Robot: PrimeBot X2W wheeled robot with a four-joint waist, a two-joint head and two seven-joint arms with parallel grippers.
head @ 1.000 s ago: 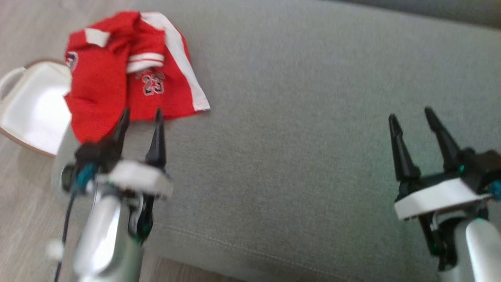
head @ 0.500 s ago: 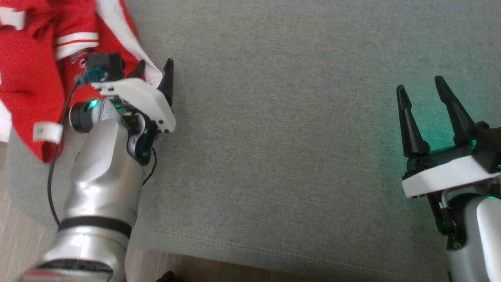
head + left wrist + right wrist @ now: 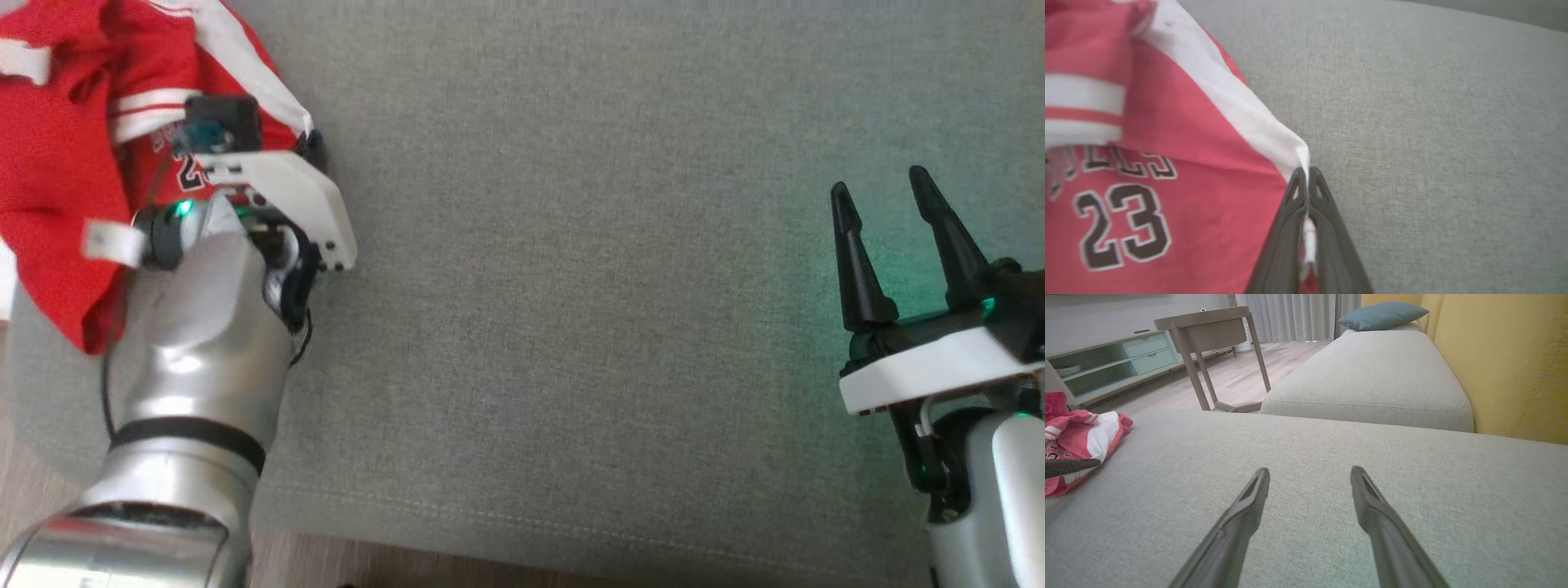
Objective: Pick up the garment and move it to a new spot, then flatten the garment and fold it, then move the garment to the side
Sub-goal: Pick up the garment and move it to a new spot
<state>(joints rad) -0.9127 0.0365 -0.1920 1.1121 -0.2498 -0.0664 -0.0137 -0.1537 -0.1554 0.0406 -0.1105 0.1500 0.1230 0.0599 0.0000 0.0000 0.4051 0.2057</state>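
The left gripper (image 3: 1307,175), wide a moment ago, now pinches the white corner of the red garment (image 3: 1180,163) at the sofa seat's (image 3: 588,261) left end, ready for lifting; the right gripper (image 3: 886,192) stands wide.

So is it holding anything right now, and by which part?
The left gripper pinches the red jersey by its white-trimmed corner. The right gripper is open, holding nothing.
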